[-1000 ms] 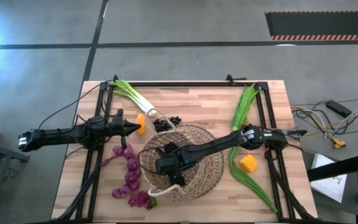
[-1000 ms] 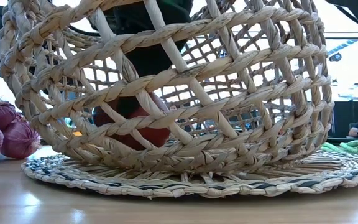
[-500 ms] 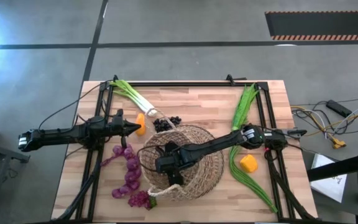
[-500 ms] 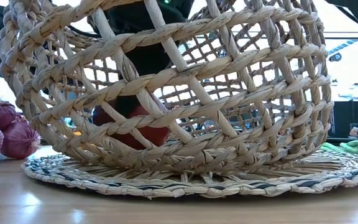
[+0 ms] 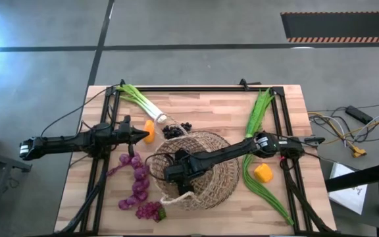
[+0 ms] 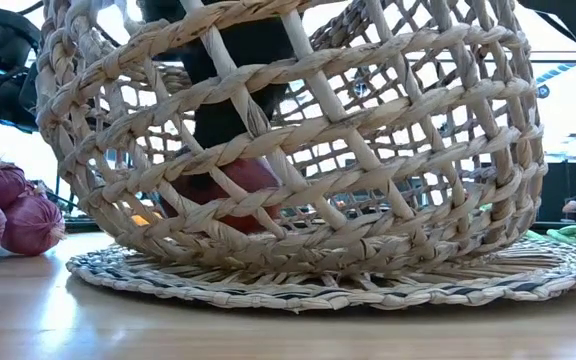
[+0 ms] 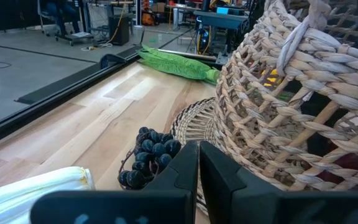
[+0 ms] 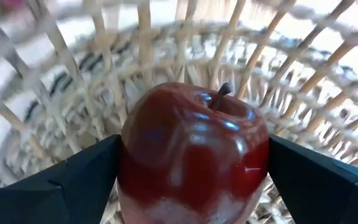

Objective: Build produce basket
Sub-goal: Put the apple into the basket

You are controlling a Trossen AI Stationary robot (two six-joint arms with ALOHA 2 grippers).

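The tan wicker basket [image 5: 199, 172] stands on a round woven mat [image 6: 318, 288] at the table's middle. My right gripper [image 5: 171, 174] reaches into the basket and is shut on a red apple [image 8: 194, 149], low inside it [image 6: 223, 188]. My left gripper [image 5: 143, 135] is shut and empty, hovering left of the basket beside an orange piece [image 5: 149, 129]. Dark grapes [image 7: 149, 155], a leek [image 5: 143, 104] and purple bunches [image 5: 134, 179] lie on the table around it. My right gripper pinches the apple's two opposite sides [image 8: 126, 168] between its two fingers [image 8: 79, 183]. The fingers come down into the basket from above, slanting from the table's right. The apple sits low in the basket with its stem [image 8: 221, 94] showing; whether it touches the basket's floor I cannot tell.
Long green leaves [image 5: 258, 117] and an orange piece [image 5: 263, 172] lie right of the basket. A pink-red bunch [image 5: 149, 210] lies near the front edge. A black frame [image 5: 196, 87] runs round the table. Bare wood shows at the far middle.
The basket has shifted and tipped a little toward the table's right on its mat, with my right gripper still inside it and still shut on the apple.
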